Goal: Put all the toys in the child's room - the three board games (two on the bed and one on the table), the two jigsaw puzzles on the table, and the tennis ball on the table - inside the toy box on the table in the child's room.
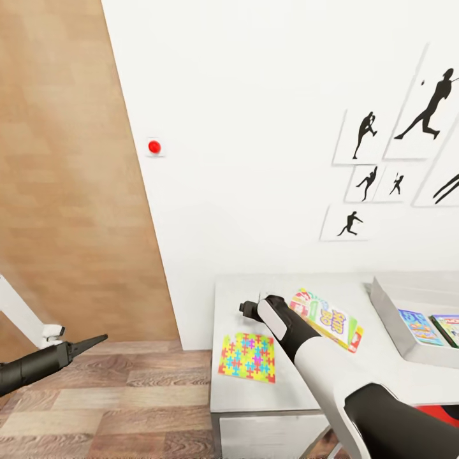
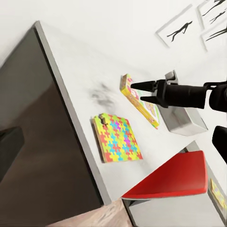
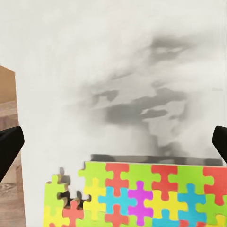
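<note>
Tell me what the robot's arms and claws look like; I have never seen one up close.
The right arm has smooth white shells joined by black sections, like a glossy sleeve with dark cuffs. Its right gripper is black, ending in two slim pointed fingers. The left arm is a black tube on a white link with a small white fitting, and the left gripper tapers to a dark point. No cables or markings are visible.

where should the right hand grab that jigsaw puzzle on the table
Probably by its far edge. The puzzle lies thin and flat on the table, leaving no side to pinch from above. The right hand hovers open just past that edge, so tipping down onto it looks simplest; sliding it over the table's left edge would also expose a rim.
</note>
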{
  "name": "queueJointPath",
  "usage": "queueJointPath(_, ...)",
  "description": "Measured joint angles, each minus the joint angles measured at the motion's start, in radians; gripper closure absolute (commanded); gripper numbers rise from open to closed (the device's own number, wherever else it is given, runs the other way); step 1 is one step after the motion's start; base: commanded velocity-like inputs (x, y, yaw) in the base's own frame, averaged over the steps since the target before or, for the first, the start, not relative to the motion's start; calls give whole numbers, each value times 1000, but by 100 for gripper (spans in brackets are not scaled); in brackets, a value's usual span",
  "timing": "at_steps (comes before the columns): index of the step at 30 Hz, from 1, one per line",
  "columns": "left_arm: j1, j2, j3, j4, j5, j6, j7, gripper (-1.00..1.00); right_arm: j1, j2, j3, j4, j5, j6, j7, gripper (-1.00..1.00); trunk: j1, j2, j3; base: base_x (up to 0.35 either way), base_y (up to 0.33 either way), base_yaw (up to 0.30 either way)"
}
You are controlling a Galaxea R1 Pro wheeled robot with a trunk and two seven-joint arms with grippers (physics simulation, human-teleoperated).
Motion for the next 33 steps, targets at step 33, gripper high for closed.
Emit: queueJointPath(33,-2,-103,-125,-56,-1,23,116,-100,7,0,2,-4,5,-11,4,-100,0,0,-54,0,0,70)
